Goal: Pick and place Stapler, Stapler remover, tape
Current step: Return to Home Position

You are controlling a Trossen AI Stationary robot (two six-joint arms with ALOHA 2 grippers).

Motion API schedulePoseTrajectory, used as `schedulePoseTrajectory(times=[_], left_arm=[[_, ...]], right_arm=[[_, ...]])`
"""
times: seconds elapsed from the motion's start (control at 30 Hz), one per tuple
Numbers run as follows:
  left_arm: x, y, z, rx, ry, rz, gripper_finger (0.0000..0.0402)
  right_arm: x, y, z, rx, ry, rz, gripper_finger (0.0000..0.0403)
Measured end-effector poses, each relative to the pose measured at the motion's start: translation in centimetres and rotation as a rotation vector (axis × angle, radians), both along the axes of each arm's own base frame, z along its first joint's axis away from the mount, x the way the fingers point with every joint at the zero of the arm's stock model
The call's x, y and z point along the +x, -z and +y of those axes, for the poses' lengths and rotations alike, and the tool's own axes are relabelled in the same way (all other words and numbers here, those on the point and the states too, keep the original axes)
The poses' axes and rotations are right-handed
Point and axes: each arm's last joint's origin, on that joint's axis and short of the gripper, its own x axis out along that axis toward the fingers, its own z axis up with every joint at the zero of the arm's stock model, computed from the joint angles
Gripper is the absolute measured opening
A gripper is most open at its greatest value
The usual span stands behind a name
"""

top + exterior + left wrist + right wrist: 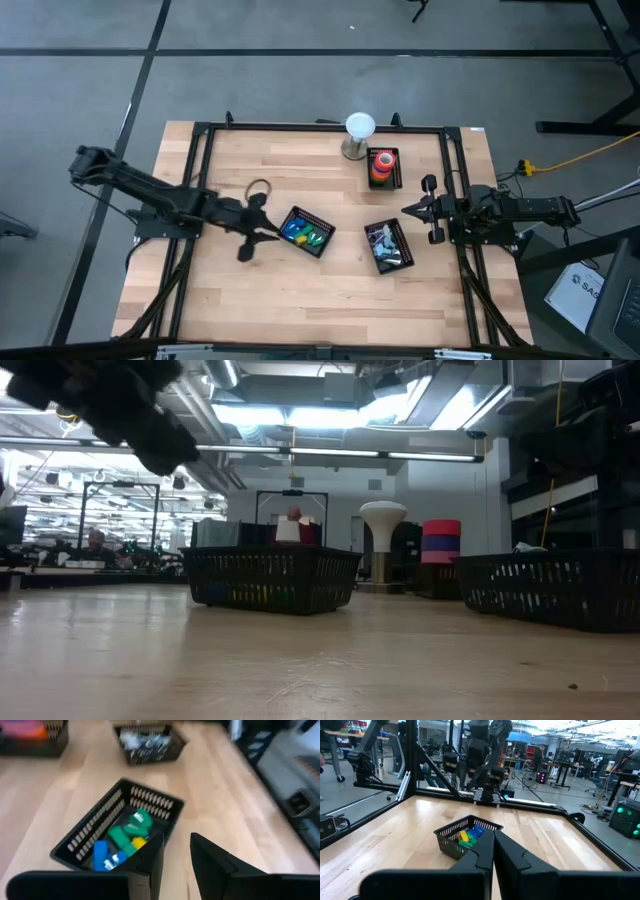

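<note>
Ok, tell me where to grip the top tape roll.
Probably from straight above: the top tape roll lies flat on its stack in the black bin, hole upward. Pinch the ring wall, one finger in the hole.

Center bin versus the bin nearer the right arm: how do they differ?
The center bin holds blue, green and yellow items; the right bin holds silvery grey ones. The center bin sits nearest the left pincer, the right bin nearest the right pincer. Both are black mesh baskets, skewed on the table.
</note>
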Motion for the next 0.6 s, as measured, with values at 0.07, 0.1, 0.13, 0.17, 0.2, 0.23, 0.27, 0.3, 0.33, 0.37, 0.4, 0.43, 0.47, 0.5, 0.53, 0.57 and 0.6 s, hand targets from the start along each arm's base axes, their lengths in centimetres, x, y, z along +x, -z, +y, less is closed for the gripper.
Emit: schedulePoseTrajectory(times=[0.07,0.1,0.13,0.17,0.2,0.23,0.27,0.3,0.33,0.37,0.4,0.43,0.47,0.5,0.53,0.57,0.6], left_arm=[[-1.2,0.1,0.3,-0.006,0.025,-0.071,0.0091],[-1.7,0.1,0.4,-0.007,0.035,-0.106,0.0092],[-2.2,0.2,0.5,-0.007,0.049,-0.139,0.0092],[-2.7,0.3,0.6,-0.007,0.065,-0.166,0.0093],[-3.1,0.5,0.6,-0.007,0.078,-0.194,0.0094],[-3.5,0.6,0.7,-0.005,0.085,-0.220,0.0095],[-3.9,0.9,0.8,-0.003,0.087,-0.245,0.0095],[-4.3,1.0,0.9,-0.001,0.087,-0.272,0.0095],[-4.6,1.2,1.0,0.003,0.086,-0.295,0.0095],[-4.9,1.4,1.1,0.007,0.081,-0.315,0.0094],[-5.2,1.6,1.2,0.007,0.076,-0.337,0.0094],[-5.5,1.9,1.4,0.006,0.071,-0.355,0.0093],[-5.7,2.2,1.5,0.006,0.062,-0.363,0.0092],[-5.9,2.4,1.7,0.006,0.053,-0.369,0.0091],[-6.1,2.6,1.8,-0.001,0.046,-0.373,0.0091],[-6.3,2.9,1.9,-0.006,0.038,-0.375,0.0091],[-6.5,3.2,2.0,-0.013,0.029,-0.376,0.0092]], right_arm=[[0.0,0.0,0.0,0.000,0.000,0.001,0.0014],[0.0,0.0,0.0,0.000,0.000,0.000,0.0014],[0.0,0.0,0.0,0.000,0.000,0.000,0.0014],[0.0,0.0,0.0,0.000,0.000,0.001,0.0014],[0.0,0.0,0.0,0.000,0.000,0.000,0.0014],[0.0,0.0,0.0,0.000,0.000,0.000,0.0014],[0.0,0.0,0.0,0.000,0.000,0.000,0.0014],[0.0,0.0,0.0,0.000,0.000,0.000,0.0014],[0.0,0.0,0.0,0.000,0.000,0.001,0.0014],[0.0,0.0,0.0,0.000,0.000,0.001,0.0014],[0.0,0.0,0.0,0.000,0.000,0.000,0.0014],[0.0,0.0,0.0,0.000,0.000,0.000,0.0014],[0.0,0.0,0.0,0.000,0.000,0.001,0.0014],[0.0,0.0,0.0,0.000,0.000,0.000,0.0014],[0.0,0.0,0.0,0.000,0.000,0.000,0.0014],[0.0,0.0,0.0,0.000,0.000,0.001,0.0014],[0.0,0.0,0.0,0.000,0.000,0.001,0.0014]])
